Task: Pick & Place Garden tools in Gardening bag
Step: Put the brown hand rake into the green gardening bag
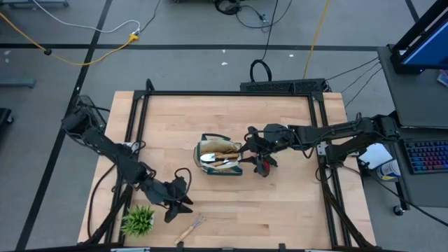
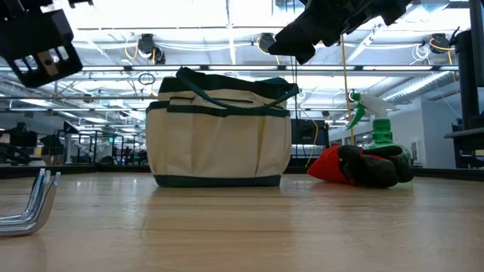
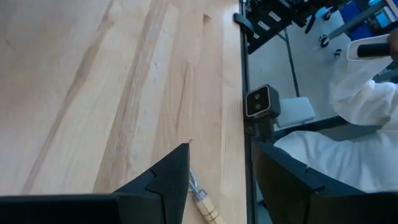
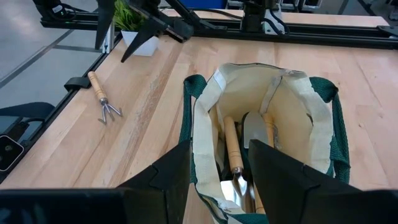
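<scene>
High view has the gardening bag [image 1: 220, 157] sitting about mid-table, mouth up, so I'll place everything off that. The right gripper [image 1: 250, 150] is hovering right at the bag's right edge, over the opening, and its wrist camera looks straight down inside: a couple of wooden-handled tools [image 4: 233, 149] and a metal trowel blade [image 4: 253, 132] are already lying in there. Its fingers are spread apart with nothing between them. Just beside the bag on that same side sits a red-and-black glove [image 2: 355, 165], and the green spray bottle [image 2: 378, 130] stands right behind it in the low view.

The left gripper [image 1: 183, 197] is down toward the front of the table, well off the bag's front-left corner, jaws wide and empty. The small hand rake [image 1: 190, 227] lies on the wood a bit further front of it, near the table edge, untouched. The potted plant [image 1: 138, 220] is out by the front-left corner, left of the rake. Someone in a white sleeve [image 3: 367, 93] shows past the table edge in the left wrist camera.
</scene>
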Robot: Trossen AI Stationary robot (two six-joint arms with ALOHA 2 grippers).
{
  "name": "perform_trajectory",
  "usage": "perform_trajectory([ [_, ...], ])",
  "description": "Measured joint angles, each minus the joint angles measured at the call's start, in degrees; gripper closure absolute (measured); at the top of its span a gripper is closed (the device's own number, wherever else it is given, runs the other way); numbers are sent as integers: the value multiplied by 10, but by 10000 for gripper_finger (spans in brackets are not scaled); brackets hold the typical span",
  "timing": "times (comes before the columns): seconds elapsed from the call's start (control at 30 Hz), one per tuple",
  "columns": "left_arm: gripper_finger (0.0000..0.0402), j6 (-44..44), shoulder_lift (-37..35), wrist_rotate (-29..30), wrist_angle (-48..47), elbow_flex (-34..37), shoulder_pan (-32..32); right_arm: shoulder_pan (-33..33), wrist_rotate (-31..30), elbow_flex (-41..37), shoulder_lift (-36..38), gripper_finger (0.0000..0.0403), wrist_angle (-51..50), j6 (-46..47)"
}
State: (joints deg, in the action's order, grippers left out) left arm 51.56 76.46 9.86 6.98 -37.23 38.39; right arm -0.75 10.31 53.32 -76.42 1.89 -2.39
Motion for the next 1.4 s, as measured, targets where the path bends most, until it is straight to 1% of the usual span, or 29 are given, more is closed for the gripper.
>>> perform_trajectory([
  [0.1, 225, 7, 21, -12, -12, -14, 1, 0, 0, 0, 0, 248, 0, 0],
  [0.33, 225, -15, 59, -30, -119, -79, 15, 0, 0, 0, 0, 248, 0, 0],
  [0.4, 225, -8, 65, -30, -130, -90, 18, 0, 0, 0, 0, 248, 0, 0],
  [0.67, 225, 31, 98, -30, -130, -113, 28, 0, 0, 0, 0, 248, 0, 0],
  [1.03, 225, 87, 155, -40, -129, -114, 42, 0, 0, 0, 0, 248, 0, 0],
  [1.2, 225, 105, 181, -59, -128, -114, 49, 0, 0, 0, 0, 248, 0, 0],
  [1.4, 225, 113, 190, -58, -127, -114, 56, 0, 0, 0, 0, 248, 0, 0],
])
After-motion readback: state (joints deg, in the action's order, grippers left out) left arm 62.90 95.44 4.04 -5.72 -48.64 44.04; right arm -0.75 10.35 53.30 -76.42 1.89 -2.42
